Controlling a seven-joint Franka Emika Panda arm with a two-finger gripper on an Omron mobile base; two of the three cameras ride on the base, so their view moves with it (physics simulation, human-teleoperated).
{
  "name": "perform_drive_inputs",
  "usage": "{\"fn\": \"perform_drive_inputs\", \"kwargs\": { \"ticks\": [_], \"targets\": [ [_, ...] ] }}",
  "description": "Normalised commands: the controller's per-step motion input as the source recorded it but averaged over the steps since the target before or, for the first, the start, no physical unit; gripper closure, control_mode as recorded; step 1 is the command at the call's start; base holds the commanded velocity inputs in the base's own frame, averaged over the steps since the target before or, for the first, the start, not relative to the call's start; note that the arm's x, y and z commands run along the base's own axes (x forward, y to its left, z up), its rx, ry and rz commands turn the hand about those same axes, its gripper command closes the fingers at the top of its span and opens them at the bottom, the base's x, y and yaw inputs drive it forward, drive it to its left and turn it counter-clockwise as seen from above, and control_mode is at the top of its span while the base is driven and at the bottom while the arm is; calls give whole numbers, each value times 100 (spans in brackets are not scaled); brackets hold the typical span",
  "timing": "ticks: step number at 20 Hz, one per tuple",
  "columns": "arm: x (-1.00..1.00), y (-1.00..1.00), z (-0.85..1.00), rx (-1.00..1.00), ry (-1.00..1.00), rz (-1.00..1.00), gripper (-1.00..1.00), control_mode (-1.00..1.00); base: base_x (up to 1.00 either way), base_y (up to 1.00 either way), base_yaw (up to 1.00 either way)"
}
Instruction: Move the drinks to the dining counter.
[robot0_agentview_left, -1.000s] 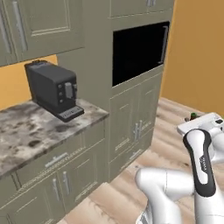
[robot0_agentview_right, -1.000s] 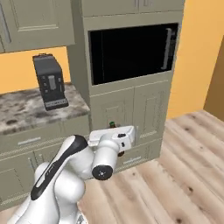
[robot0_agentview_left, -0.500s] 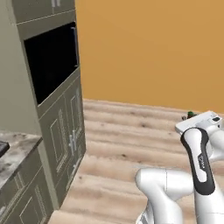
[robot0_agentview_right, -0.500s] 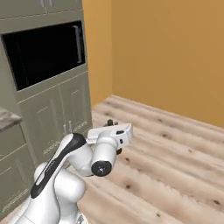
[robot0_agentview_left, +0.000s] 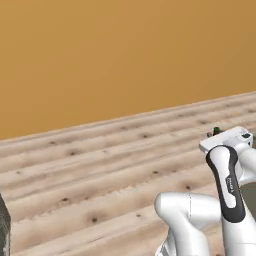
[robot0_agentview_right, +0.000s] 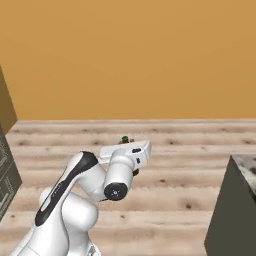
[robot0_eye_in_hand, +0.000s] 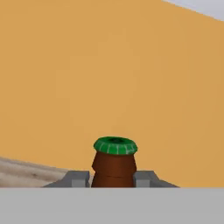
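Note:
A small brown bottle (robot0_eye_in_hand: 114, 162) with a green cap, one of the drinks, stands upright between my fingers in the hand view. My gripper (robot0_eye_in_hand: 113, 177) is shut on its body, with a grey fingertip on each side. Its green cap (robot0_agentview_left: 216, 131) peeks over the white hand in the left base view, and the cap (robot0_agentview_right: 125, 138) shows again above the hand in the right base view. The arm is folded close to the base and carries the bottle over the wooden floor. I cannot tell whether the dark block (robot0_agentview_right: 239, 210) with a speckled top at the right is the dining counter.
An orange wall (robot0_agentview_left: 125, 55) stands ahead, with plank floor (robot0_agentview_left: 100, 165) in front of it. A dark grey-green cabinet edge (robot0_agentview_right: 7, 170) stands at the left of the right base view.
The whole picture has swung: the cabinets, coffee machine and wall oven slid out to the left, and wall and floor came in. The arm's pose and its grip are unchanged.

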Motion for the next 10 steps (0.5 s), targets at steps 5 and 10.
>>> {"fn": "perform_drive_inputs", "kwargs": {
  "ticks": [5, 10],
  "targets": [
    [0, 0, 0, 0, 0, 0, 100, 100, -73, 31, -72],
    [0, 0, 0, 0, 0, 0, 100, 100, -100, 58, -57]
  ]
}}
